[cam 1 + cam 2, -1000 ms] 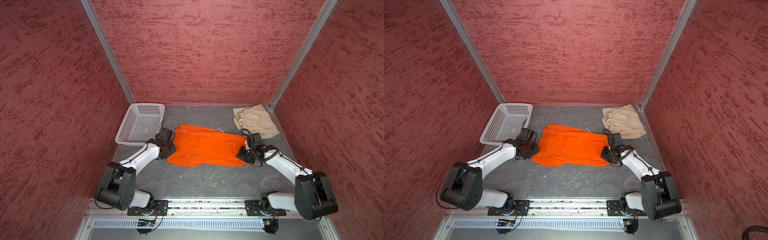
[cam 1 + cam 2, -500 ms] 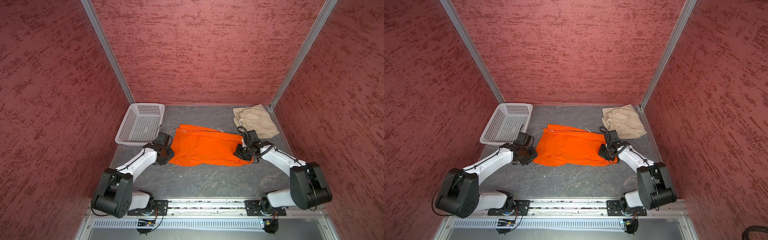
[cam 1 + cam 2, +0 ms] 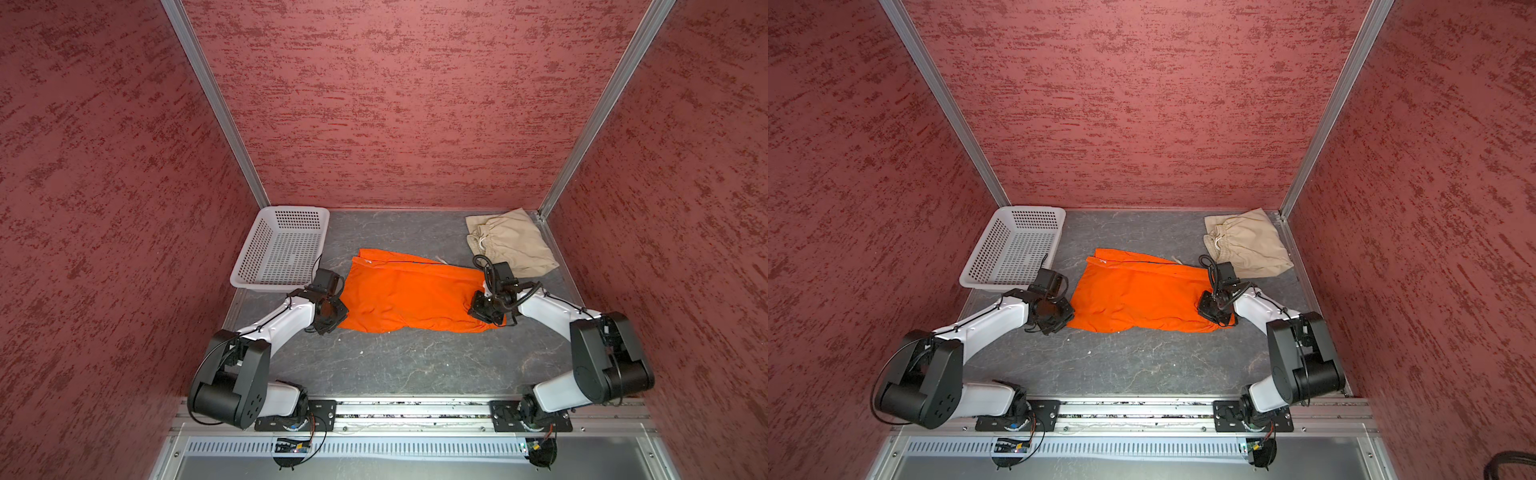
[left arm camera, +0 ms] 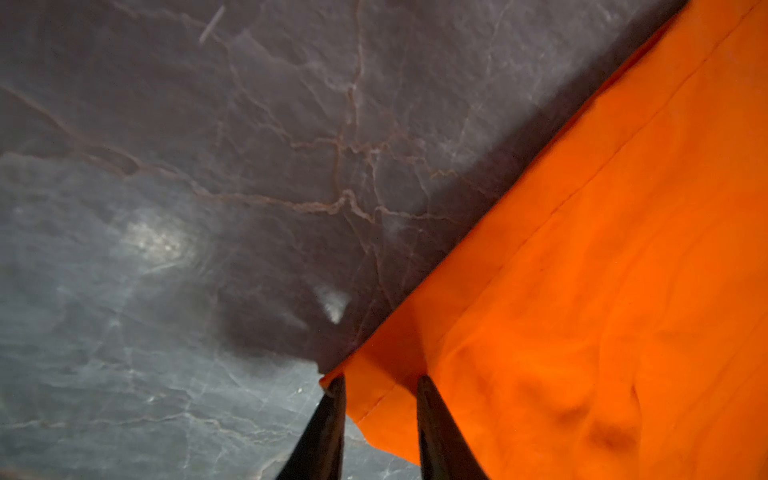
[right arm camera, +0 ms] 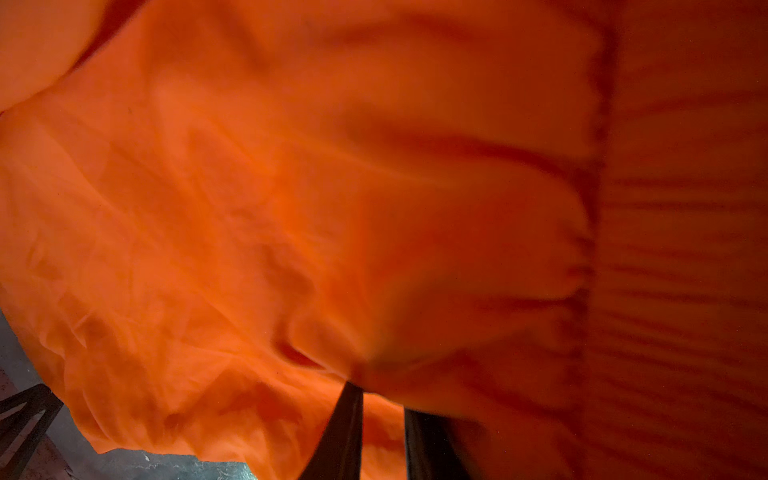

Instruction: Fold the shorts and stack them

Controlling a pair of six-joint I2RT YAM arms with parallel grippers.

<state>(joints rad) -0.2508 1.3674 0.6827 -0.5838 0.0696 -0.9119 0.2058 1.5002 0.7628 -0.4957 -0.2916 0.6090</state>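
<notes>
- While the right gripper (image 5: 380,399) sits part open at the orange shorts (image 3: 407,291), the left gripper (image 4: 379,382) straddles their corner, hold unclear.
- Likely the first fold's grasp; next needs both corners lifted together.

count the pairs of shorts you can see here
2. The orange shorts lie spread in the middle; the beige shorts sit in the far right corner. None shows in the basket, and nothing seems hidden.

the orange shorts (image 3: 411,295) lie spread flat and lightly wrinkled between the two grippers. one hem corner sits between the parted fingers of the left gripper (image 4: 380,384), and the gathered waist end lies beside the parted fingers of the right gripper (image 5: 382,399). the beige shorts (image 3: 511,245) lie folded just beyond the right gripper, with the waist and white drawstring showing.
</notes>
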